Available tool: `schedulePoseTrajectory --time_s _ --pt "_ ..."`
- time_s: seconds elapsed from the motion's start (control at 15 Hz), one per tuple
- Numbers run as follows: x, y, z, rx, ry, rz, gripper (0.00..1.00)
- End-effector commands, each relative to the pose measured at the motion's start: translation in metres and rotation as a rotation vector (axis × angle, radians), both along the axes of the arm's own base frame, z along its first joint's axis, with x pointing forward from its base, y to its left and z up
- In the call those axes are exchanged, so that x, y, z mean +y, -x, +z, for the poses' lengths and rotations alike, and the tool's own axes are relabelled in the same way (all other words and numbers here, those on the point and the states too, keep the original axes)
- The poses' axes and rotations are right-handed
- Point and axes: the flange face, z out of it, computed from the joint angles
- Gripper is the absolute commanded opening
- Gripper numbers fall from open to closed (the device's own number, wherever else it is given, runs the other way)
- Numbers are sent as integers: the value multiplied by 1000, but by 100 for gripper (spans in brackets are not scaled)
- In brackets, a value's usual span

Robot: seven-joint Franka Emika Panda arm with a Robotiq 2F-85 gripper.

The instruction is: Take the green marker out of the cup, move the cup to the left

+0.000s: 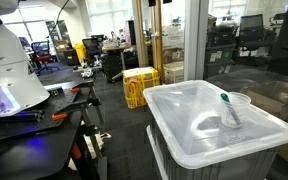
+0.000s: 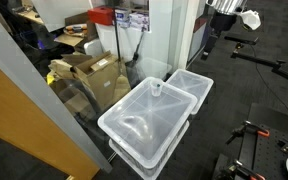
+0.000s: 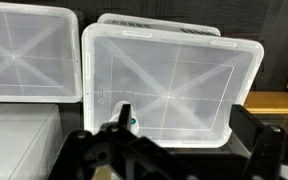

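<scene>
The cup (image 1: 234, 110) is small and clear and stands upright on the big translucent white bin lid (image 1: 189, 125), near its far right corner. The green marker (image 1: 227, 104) sticks up out of it, green cap on top. In an exterior view from above, the cup (image 2: 157, 88) shows as a tiny shape at the lid's far edge. In the wrist view my gripper (image 3: 184, 128) hangs open high over the lid (image 3: 174, 80), with nothing between its fingers. The cup (image 3: 129, 122) with the marker's green tip (image 3: 132, 122) peeks out beside the left finger (image 3: 123, 115), which partly hides it.
A second lidded bin (image 3: 24, 55) stands right next to the first. Yellow crates (image 1: 139, 85) sit on the floor behind it. Cardboard boxes (image 2: 89, 70) lie behind a glass partition. A wooden surface (image 3: 276, 100) borders the bin on the right of the wrist view.
</scene>
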Motion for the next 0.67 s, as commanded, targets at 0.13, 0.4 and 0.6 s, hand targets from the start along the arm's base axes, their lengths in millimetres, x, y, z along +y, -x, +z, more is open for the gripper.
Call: schedulePoseTrajectory --time_s 0.13,0.4,0.6 --pt "-32 -20 16 -78 -72 -104 100" --pt "-55 -37 11 -110 -148 -185 100" --pt "-73 -50 2 -143 -193 -220 100"
